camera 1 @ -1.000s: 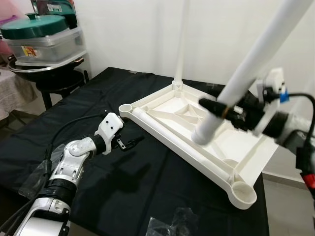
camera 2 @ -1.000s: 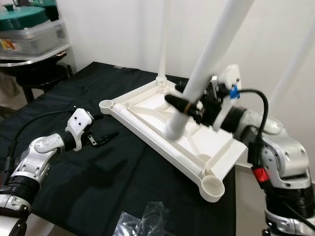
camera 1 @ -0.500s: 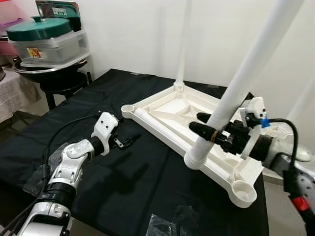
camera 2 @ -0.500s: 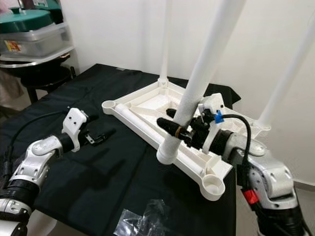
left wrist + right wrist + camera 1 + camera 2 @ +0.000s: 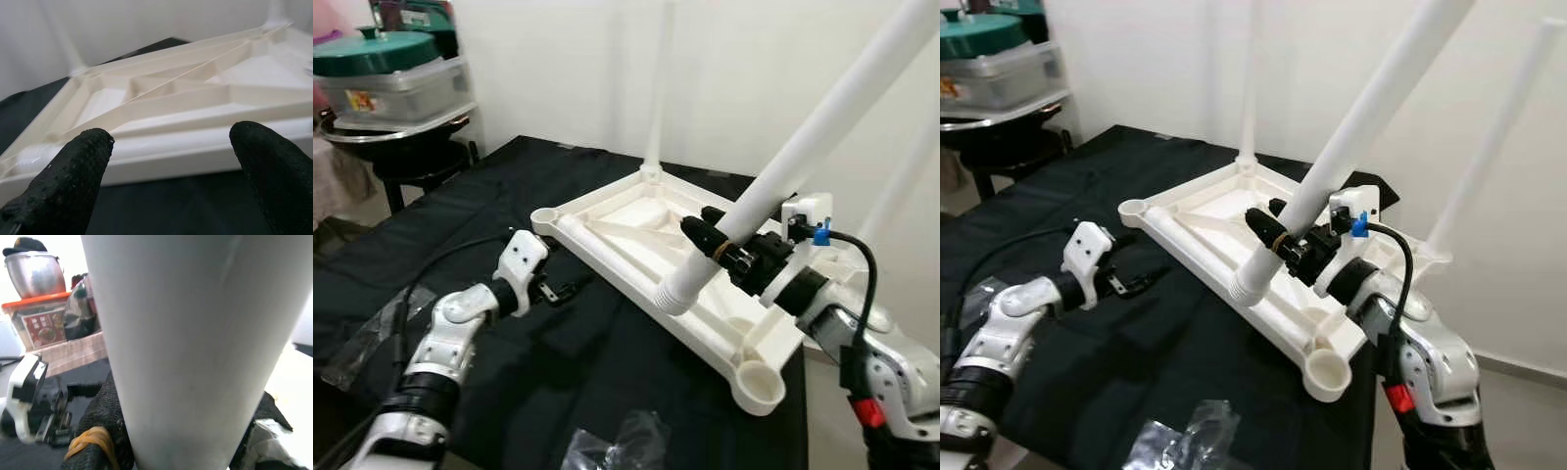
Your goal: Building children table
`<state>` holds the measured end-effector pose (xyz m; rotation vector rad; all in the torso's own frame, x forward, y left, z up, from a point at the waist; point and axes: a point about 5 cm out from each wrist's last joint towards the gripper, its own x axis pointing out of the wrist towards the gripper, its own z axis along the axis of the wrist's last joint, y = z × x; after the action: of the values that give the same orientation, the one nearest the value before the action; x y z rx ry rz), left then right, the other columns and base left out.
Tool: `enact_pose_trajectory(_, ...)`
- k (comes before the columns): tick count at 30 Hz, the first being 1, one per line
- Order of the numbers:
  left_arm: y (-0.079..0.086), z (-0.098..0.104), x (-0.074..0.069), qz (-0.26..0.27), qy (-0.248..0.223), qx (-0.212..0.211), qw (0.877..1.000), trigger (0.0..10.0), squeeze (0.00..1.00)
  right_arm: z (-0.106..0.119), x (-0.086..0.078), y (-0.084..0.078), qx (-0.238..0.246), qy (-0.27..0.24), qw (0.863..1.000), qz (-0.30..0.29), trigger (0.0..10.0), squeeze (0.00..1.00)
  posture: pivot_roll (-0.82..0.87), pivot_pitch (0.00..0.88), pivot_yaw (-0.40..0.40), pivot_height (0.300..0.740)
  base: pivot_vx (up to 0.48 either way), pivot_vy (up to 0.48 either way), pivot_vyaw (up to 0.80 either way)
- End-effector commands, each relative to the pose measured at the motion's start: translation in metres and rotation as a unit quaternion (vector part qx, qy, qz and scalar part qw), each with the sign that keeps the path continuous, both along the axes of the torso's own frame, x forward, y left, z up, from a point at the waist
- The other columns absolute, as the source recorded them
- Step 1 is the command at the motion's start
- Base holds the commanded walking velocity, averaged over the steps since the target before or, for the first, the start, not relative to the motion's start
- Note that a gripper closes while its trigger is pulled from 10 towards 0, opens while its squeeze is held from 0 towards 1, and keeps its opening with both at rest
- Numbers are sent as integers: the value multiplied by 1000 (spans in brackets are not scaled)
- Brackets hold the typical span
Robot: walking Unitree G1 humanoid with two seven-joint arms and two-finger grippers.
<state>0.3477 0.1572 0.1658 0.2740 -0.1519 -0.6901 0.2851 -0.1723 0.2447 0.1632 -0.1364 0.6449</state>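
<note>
The white table top (image 5: pixel 628 210) lies upside down on the black cloth. One white leg (image 5: pixel 657 88) stands upright in its far corner and another (image 5: pixel 1491 132) rises at the right. My right gripper (image 5: pixel 698 220) is shut on a third white leg (image 5: pixel 803 147), held tilted, with its ribbed lower end (image 5: pixel 676 292) at the near rail. Round empty sockets show at the left corner (image 5: pixel 545 214) and the near corner (image 5: pixel 759 384). My left gripper (image 5: pixel 564 291) hovers low over the cloth, open, pointing at the rail; its fingers (image 5: pixel 73 171) hold nothing.
Crumpled clear plastic bags lie on the cloth at the front (image 5: pixel 617 446) and the left (image 5: pixel 362 328). A stool with stacked lidded containers (image 5: pixel 396 83) stands at the back left. The white wall is close behind the table, and the table's right edge is near my right arm.
My right arm has come down and to the left with the leg, bringing its lower end from above the middle of the table top to the near rail. The left gripper has barely moved.
</note>
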Motion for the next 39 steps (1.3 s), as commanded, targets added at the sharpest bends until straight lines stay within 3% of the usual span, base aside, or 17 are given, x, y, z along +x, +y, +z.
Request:
enact_pose_trajectory(1, 5, -2, -2, 4, 8, 0, 1000, 10000, 0, 5, -2, 5, 6, -17, 1000, 9, 0, 0, 16, 0, -14, 740, 0, -480, 0)
enact_pose_trajectory(18, -1, 9, -5, -9, -8, -8, 1000, 10000, 0, 13, 1, 11, 39, -16, 999, 0, 0, 0, 23, 0, -22, 740, 0, -480, 0)
enact_pose_trajectory(24, -4, 24, -3, 10, -39, -12, 999, 10000, 0, 13, 3, 16, 40, -23, 999, -12, 0, 0, 25, 0, -26, 740, 0, -480, 800)
enact_pose_trajectory(37, -2, 25, -1, 54, -55, -15, 997, 10000, 0, 7, -1, 21, 53, -16, 998, -23, 0, 0, 19, 0, -27, 740, 0, -467, 800)
enact_pose_trajectory(39, 0, 28, 2, 74, -56, -31, 995, 10000, 0, 4, -2, 21, 54, -13, 998, -26, 0, 0, 15, 0, -26, 740, 0, 0, 800)
